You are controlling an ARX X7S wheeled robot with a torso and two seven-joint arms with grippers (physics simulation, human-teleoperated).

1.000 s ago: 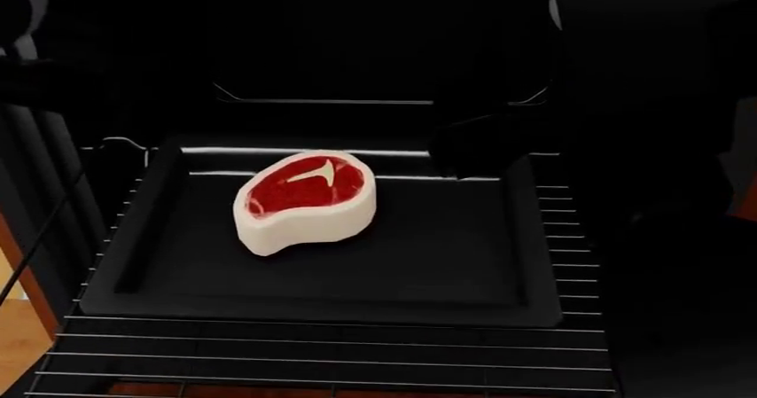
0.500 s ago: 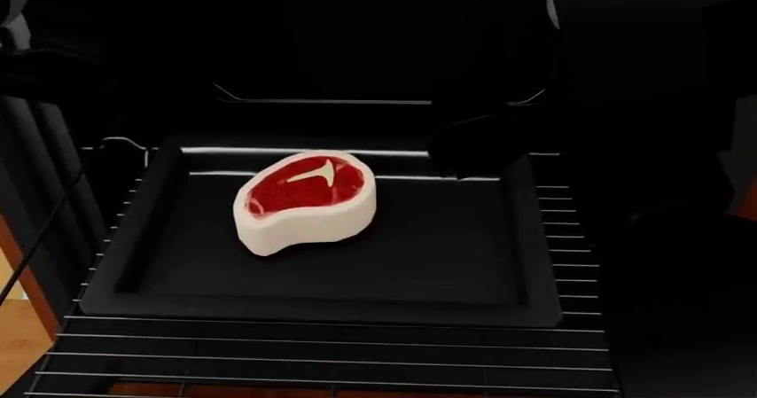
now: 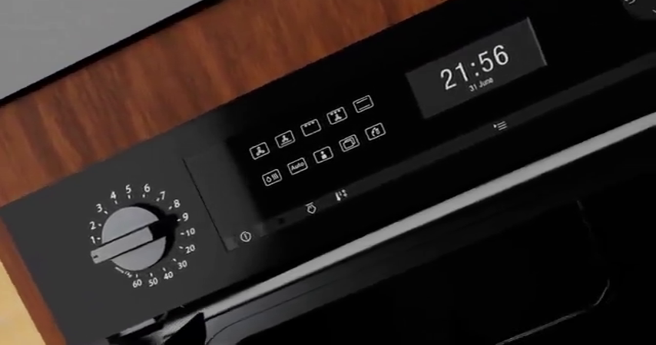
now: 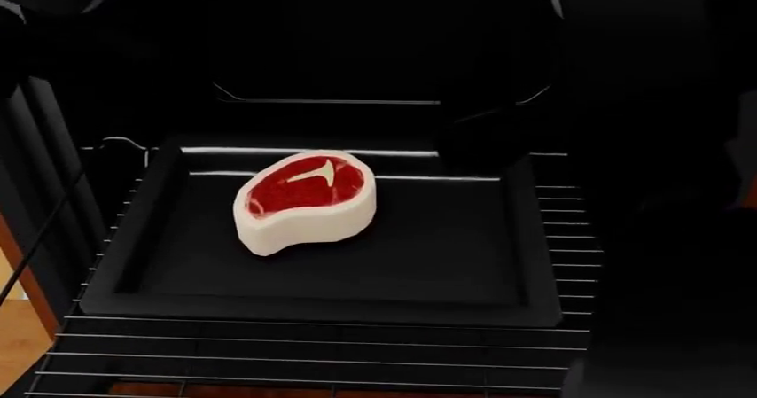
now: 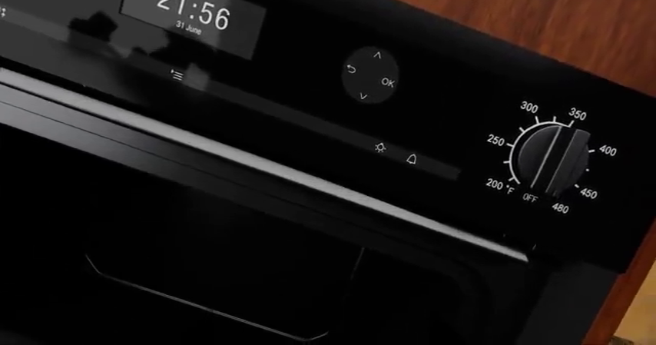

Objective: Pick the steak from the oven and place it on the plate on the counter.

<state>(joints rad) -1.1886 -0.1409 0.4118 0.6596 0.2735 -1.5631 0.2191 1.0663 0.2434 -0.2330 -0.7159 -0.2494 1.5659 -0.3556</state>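
Note:
The steak [image 4: 305, 201], red on top with cream-white sides, lies on the left half of the black baking tray [image 4: 462, 256]. The tray rests on a silver wire rack [image 4: 331, 354] inside the dark oven [image 4: 355, 52]. A black shape that looks like my right gripper [image 4: 479, 141] hangs over the tray's far right corner, apart from the steak; its fingers do not stand out from the dark. My left arm [image 4: 42, 12] is a dark mass at the upper left. Both wrist views show only the oven's front panel. The plate and counter are out of view.
The oven's control panel carries a clock display [image 3: 474, 67], a timer dial [image 3: 128, 237] and a temperature dial [image 5: 551, 160]. Reddish-brown wood cabinetry [image 3: 205, 61] frames it. The oven's left wall [image 4: 48, 194] stands close beside the tray. A strip of orange floor [image 4: 14, 345] shows at the lower left.
The dark shape by the tray's far right corner has narrowed and shifted slightly up and right. My left arm has moved right, further into view at the upper left. The steak has not moved.

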